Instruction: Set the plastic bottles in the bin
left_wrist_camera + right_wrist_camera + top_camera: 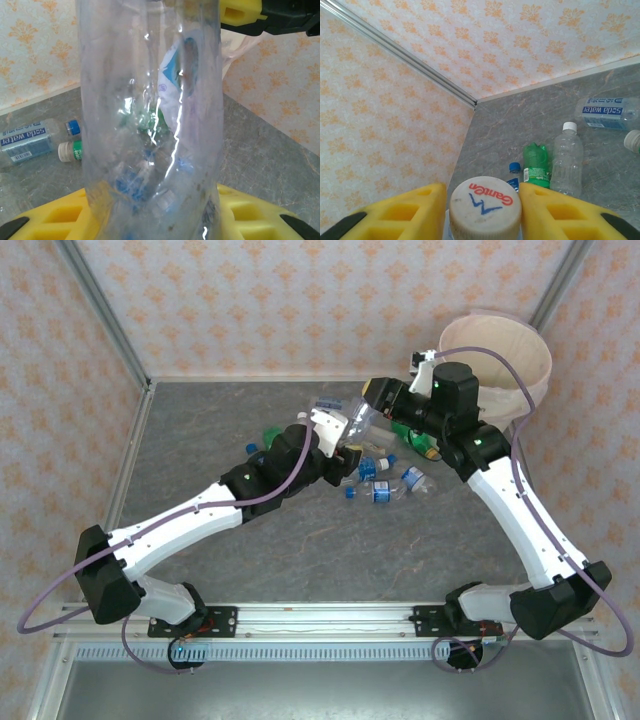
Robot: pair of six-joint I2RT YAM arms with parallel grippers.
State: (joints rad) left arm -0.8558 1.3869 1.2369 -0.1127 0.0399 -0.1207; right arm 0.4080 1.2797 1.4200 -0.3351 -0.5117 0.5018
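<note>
Bottle of clear, crinkled plastic has a round white cap.

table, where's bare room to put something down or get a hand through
Free table: the wide near strip between left arm and right arm; also the far-left corner, between wall and left arm. Crowded: the bottles at centre back, on to the bin.

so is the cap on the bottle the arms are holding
on: a white cap tops the clear bottle, with the right gripper around it
</note>
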